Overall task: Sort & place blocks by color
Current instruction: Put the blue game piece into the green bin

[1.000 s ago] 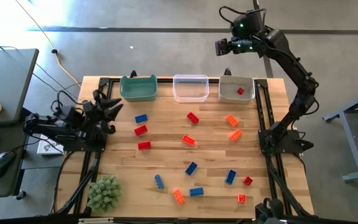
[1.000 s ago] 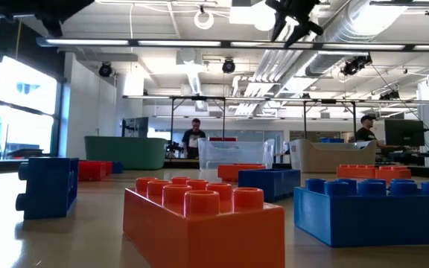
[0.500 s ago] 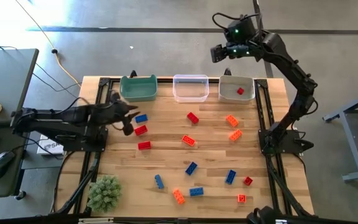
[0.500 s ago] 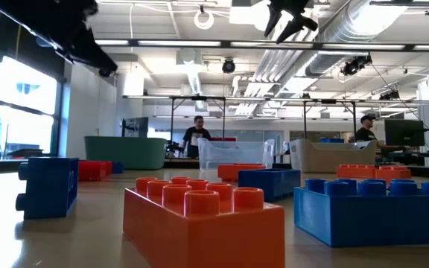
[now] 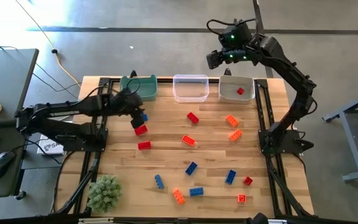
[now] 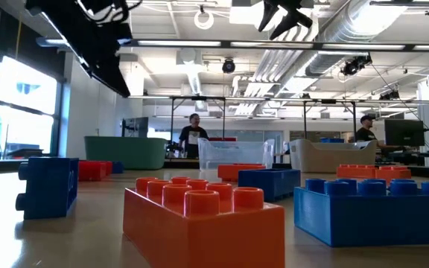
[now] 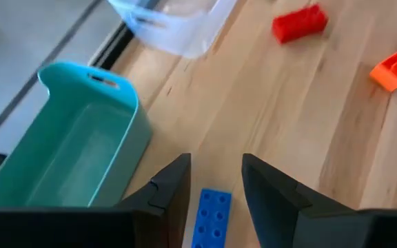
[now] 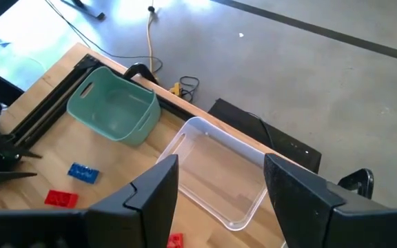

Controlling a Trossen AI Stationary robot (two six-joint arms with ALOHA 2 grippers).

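The left gripper [image 7: 216,182] hung over a blue block [image 7: 211,215] beside the teal bin [image 7: 81,151], fingers spread to straddle it. The right gripper [image 8: 219,186] waited empty and open above the clear bin [image 8: 216,182].

in the high view the left gripper [image 5: 139,112] covers most of the blue block [image 5: 143,117] under it, & that same block [image 7: 208,219] is cut off by the frame edge in the left wrist view, w/ the teal bin [image 7: 67,148] also clipped at the edge. right wrist view: a red block [image 8: 175,240] shows only partly between the fingers [image 8: 150,193], rest hidden. low view: the near orange block [image 6: 203,219] & blue blocks [image 6: 371,212] block most of the table behind them, and the two people [image 6: 193,134] in the room are too small to make out.
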